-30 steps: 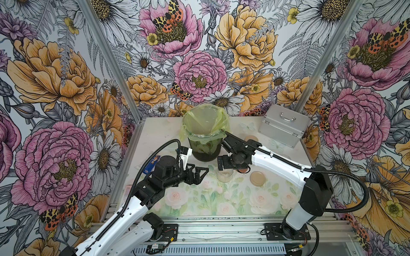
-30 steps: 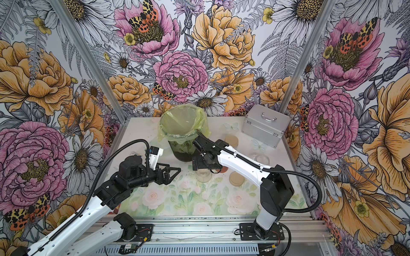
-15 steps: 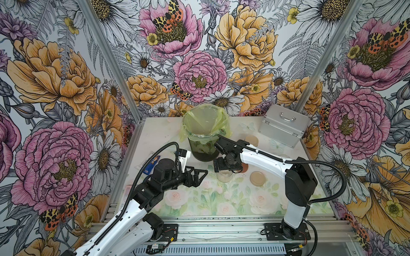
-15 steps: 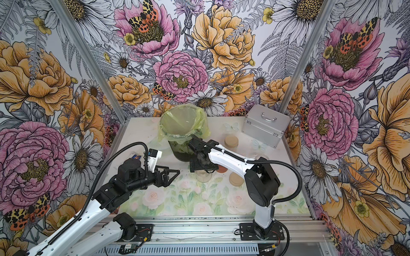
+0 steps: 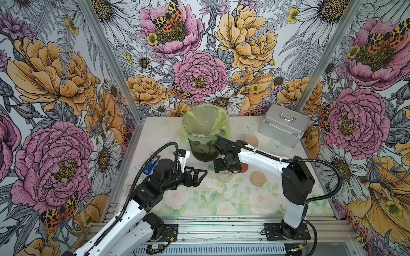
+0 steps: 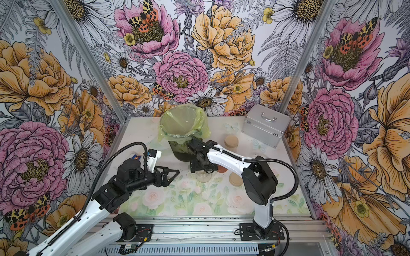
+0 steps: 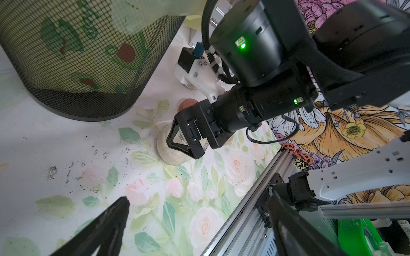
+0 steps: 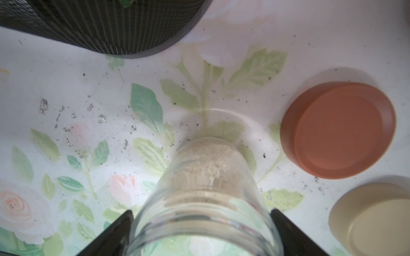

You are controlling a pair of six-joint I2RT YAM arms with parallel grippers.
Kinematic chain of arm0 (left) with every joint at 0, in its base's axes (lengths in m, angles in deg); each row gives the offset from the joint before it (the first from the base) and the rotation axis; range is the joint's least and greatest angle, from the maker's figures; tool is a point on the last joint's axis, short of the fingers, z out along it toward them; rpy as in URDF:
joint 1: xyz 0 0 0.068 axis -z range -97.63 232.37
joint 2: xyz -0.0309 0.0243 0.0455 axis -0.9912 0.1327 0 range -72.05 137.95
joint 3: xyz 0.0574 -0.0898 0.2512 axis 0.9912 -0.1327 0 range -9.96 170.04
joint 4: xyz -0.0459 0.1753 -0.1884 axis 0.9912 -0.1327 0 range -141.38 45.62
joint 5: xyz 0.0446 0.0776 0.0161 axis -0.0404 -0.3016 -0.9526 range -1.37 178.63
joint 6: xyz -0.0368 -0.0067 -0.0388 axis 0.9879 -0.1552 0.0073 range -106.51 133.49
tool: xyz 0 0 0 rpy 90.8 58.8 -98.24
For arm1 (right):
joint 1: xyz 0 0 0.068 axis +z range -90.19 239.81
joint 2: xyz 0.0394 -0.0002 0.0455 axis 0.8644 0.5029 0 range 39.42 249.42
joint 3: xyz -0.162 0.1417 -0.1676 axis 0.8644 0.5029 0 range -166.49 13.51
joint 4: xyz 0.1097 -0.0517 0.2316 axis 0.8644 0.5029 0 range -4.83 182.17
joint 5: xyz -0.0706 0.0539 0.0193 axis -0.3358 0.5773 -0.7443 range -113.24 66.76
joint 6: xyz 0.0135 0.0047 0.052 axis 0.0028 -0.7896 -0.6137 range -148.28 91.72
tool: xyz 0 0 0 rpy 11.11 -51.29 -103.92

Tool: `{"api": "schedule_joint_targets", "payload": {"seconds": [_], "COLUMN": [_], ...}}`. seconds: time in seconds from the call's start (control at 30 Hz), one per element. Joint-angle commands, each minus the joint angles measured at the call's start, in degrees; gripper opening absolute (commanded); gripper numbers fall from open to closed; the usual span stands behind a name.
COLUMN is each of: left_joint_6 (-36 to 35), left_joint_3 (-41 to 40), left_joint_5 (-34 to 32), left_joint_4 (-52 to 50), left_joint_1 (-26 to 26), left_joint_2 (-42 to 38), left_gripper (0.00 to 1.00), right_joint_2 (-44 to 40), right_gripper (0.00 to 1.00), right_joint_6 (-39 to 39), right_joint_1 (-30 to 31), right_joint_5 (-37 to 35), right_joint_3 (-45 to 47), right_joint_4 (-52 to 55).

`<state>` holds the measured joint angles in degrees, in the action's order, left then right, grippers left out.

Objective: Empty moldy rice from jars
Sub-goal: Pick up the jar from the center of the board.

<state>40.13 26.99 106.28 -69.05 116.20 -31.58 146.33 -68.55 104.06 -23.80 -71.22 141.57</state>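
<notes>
Flowered desk (image 5: 221, 206), bag-lined mesh bin (image 5: 203, 153) toward the middle of its rear edge, silver case (image 5: 282, 125) in the rear right corner, and the left gripper (image 5: 202, 177) hovers left of centre, fingers wide apart, empty. The right gripper (image 8: 201, 212) straddles the open jar (image 5: 224, 177) at mid-desk just in front of the bin, a finger close by each side of the glass, though whether they squeeze it I cannot tell. Just beside it lie a reddish-brown lid (image 8: 339, 130) and a beige lid (image 8: 372, 219), and the moldy rice (image 8: 206, 159) sits in the jar's bottom.
</notes>
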Motion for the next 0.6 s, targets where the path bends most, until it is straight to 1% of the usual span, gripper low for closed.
{"api": "schedule_joint_targets", "payload": {"seconds": [0.0,0.17,0.27,0.33,0.43,0.5,0.57], "left_joint_6": [0.08,0.33,0.26,0.08,-0.8,-1.85,-2.75], "left_joint_3": [-0.12,-0.04,-0.11,-0.12,0.52,1.07,1.58], "left_joint_5": [0.8,0.91,1.01,1.14,1.35,0.93,0.34], "left_joint_4": [-0.3,-0.28,-0.28,-0.2,-0.18,-0.13,-0.13], "left_joint_1": [-0.73,-0.86,-0.86,-0.86,-0.61,-0.13,0.39], "left_joint_2": [-0.44,-0.6,-0.65,-0.61,-0.15,0.37,1.12], "left_gripper": [0.99,0.99,0.99,0.99,0.99,0.99,0.99], "right_joint_2": [1.63,1.54,1.17,0.57,-0.9,-1.98,-2.9], "right_gripper": [0.89,0.79,0.67,0.62,0.52,0.39,0.33], "right_joint_6": [0.24,0.2,0.18,0.02,-0.26,-0.58,-0.67], "right_joint_1": [0.15,0.2,0.14,0.21,0.16,0.17,0.17], "right_joint_5": [-0.72,-0.9,-1.01,-0.93,-0.77,-0.3,0.2], "right_joint_3": [-1.76,-1.7,-1.6,-1.71,-1.75,-2.14,-2.69], "right_joint_4": [-0.5,-0.42,-0.37,-0.42,-0.03,0.93,2.05]}}
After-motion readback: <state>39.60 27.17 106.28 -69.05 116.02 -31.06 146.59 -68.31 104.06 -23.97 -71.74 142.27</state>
